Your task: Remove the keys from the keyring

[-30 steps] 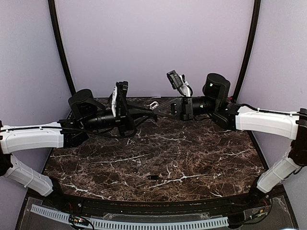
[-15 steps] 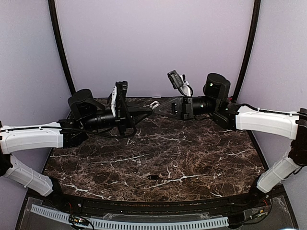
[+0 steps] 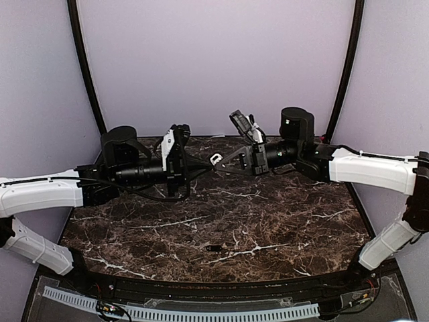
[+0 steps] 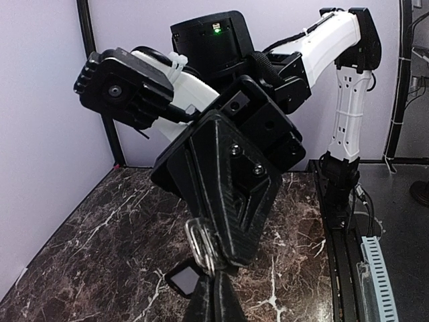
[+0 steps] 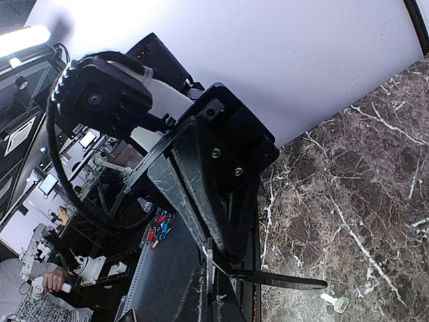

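Starting at the left, my left gripper (image 3: 203, 168) reaches in toward the middle, raised above the marble table (image 3: 301, 221). Its jaws are closed tight. On the left wrist view the fingers (image 4: 201, 305) come to a point right under the keyring (image 4: 201, 243), touching its lower edge, though I can't tell whether they actually have any wire pinched. The keyring (image 3: 216, 159) is a small silvery loop held in the air between the two arms, toward the far side of the table. Just to its right, the right gripper (image 3: 222, 162) meets the left one nose to nose. It's clamped shut with the ring caught at its tip, and the loop pokes out beside its broad black finger (image 4: 231, 194). Down on the marble, well apart from both grippers and near the front edge, lies one loose key (image 3: 213, 248), dark with a pale glint. The right wrist view catches it low at the right (image 5: 338, 303), flat on the stone.
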`<state>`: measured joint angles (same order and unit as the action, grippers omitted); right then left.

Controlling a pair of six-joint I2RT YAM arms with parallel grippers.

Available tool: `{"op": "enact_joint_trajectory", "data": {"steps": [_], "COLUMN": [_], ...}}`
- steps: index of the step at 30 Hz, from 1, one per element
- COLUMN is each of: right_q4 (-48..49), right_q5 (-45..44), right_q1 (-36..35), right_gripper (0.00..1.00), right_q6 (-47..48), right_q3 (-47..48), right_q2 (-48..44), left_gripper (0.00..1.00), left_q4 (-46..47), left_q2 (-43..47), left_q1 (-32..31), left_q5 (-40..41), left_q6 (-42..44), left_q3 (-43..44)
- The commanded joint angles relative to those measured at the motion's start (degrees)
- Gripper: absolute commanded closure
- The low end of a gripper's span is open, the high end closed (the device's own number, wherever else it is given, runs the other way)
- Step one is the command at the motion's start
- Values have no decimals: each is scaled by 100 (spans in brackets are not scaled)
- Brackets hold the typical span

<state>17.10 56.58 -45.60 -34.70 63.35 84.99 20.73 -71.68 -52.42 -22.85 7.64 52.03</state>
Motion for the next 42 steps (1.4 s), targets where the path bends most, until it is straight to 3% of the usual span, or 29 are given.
{"op": "enact_joint_trajectory", "data": {"steps": [1, 8, 15, 26, 42], "right_q4": [-544, -1704, -2938, -3428, -3771], "right_q5": [39, -33, -244, -377, -56], "right_q1": [43, 60, 128, 164, 157], "right_gripper": [100, 100, 100, 100, 100], "right_q6": [320, 888, 1584, 1828, 1819], "right_q3": [355, 827, 1241, 1449, 1684], "right_q2": [74, 170, 228, 228, 387], "left_gripper": [100, 100, 100, 100, 100], "left_q4": [-996, -1732, -1784, -2321, -2908], "left_q2": [66, -52, 104, -9, -616], "left_q1": [-169, -403, -409, -418, -769], "left_q5": [431, 1001, 914, 877, 1979], "left_q6": [553, 1075, 1080, 1235, 1963], "left_q3": [329, 508, 387, 555, 916]}}
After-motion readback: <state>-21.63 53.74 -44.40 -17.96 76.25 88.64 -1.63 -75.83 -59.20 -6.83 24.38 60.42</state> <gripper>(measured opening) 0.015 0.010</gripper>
